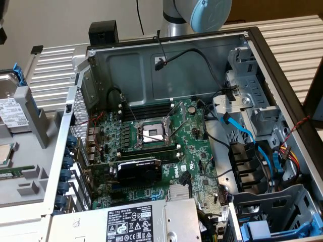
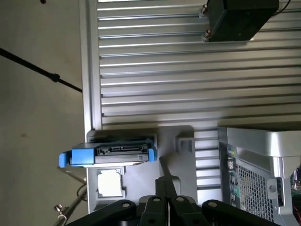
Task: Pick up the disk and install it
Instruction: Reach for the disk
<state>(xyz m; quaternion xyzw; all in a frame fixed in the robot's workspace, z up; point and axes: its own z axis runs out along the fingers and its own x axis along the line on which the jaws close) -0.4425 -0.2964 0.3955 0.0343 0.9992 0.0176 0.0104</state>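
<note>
The disk [image 2: 120, 153] stands on edge in a grey holder [image 2: 176, 155], its connector side facing the wrist camera, with blue rails at both ends. In the exterior view the disk [image 1: 11, 108] sits at the far left, white label and a blue rail showing. My gripper [image 2: 166, 182] is shut with nothing between its black fingers. It hovers above the holder, a short way from the disk and not touching it. The arm's blue joint [image 1: 204, 12] is behind the open computer case.
The open computer case [image 1: 166, 65] holds a motherboard, a black graphics card [image 1: 139, 169], a grey power supply [image 1: 146, 222] and drive bays with blue parts [image 1: 267, 224]. A processor chip [image 2: 110, 183] lies by the disk. A black block [image 2: 240, 19] sits on the ribbed table.
</note>
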